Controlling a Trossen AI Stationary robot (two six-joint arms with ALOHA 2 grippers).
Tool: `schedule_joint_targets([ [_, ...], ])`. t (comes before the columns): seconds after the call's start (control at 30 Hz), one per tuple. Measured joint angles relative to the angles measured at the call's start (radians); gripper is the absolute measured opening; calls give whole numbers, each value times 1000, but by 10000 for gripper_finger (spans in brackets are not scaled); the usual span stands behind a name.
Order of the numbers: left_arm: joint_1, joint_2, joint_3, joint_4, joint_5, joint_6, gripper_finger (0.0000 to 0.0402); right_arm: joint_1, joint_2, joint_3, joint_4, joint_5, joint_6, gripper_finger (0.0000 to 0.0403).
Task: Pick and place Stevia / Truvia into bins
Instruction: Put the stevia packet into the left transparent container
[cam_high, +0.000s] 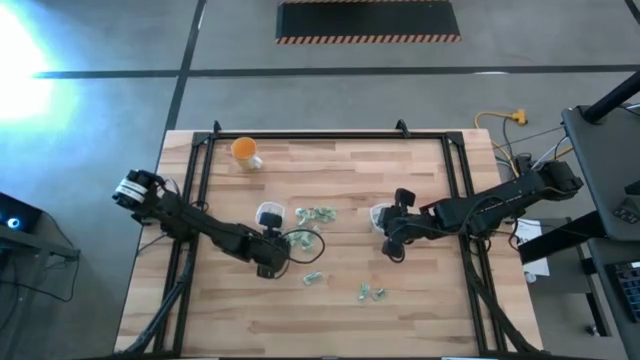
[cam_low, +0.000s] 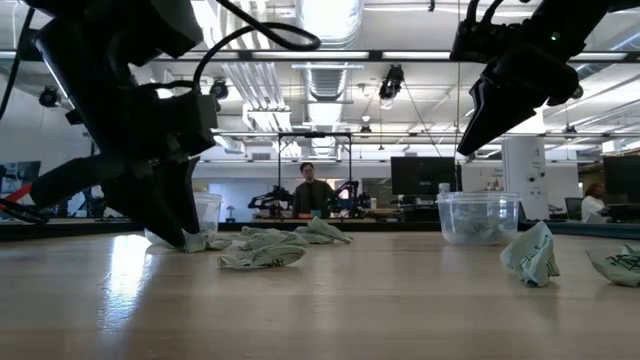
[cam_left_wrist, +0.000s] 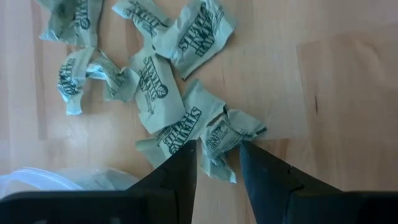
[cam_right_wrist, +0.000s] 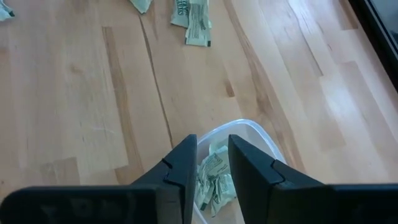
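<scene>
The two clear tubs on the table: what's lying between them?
Between the left bin and the right bin, the high view shows a cluster of sachets nearer the left one; the rest is bare wood.
</scene>
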Motion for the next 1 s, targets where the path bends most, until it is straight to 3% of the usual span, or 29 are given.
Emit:
schedule_joint_targets([
  [0.23, 6, 4, 0, -3, 0, 1, 95, 0, 0, 0, 1, 0, 0, 86],
  [0.53, 7, 2, 0, -4, 15, 8, 5, 0, 0, 0, 2, 0, -3, 72],
  [1.0, 4, -23, 48, 0, 13, 27, 0, 0, 0, 0, -1, -1, -3, 76],
])
